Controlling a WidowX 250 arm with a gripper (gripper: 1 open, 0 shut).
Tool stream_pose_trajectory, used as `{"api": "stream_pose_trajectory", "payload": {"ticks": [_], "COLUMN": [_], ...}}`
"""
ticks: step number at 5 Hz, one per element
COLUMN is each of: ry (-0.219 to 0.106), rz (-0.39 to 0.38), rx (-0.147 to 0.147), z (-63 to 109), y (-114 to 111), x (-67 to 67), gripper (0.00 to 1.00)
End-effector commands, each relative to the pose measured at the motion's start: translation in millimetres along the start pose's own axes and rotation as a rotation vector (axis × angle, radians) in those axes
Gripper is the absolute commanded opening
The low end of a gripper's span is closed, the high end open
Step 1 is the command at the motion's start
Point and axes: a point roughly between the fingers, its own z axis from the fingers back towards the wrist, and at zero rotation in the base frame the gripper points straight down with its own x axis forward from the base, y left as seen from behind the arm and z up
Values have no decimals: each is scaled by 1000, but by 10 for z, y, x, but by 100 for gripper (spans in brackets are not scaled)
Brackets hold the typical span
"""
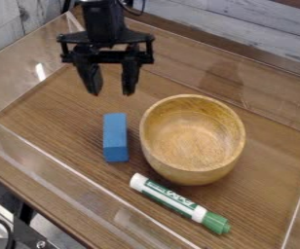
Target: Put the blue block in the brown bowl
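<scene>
The blue block [115, 136] lies flat on the wooden table, just left of the brown bowl [193, 137], which stands upright with nothing inside it. My gripper [110, 80] hangs above and behind the block, pointing straight down. Its two black fingers [94, 76] are spread apart with only air between them, well clear of the block.
A white marker with a green cap [179, 203] lies in front of the bowl. Clear plastic walls [22, 165] fence the table at the left and front. A pale plank wall runs along the back right.
</scene>
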Motion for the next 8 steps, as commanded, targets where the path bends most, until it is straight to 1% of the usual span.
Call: {"api": "stream_pose_trajectory", "payload": {"ticks": [1,5,8], "ry": [-54,-74,-87], "rz": [-8,-5,-2], "rx": [-16,-28,-34], "z": [51,-248,-445], "y": [-11,14,24], "x": [25,-18,-17], "gripper": [100,100,100]}}
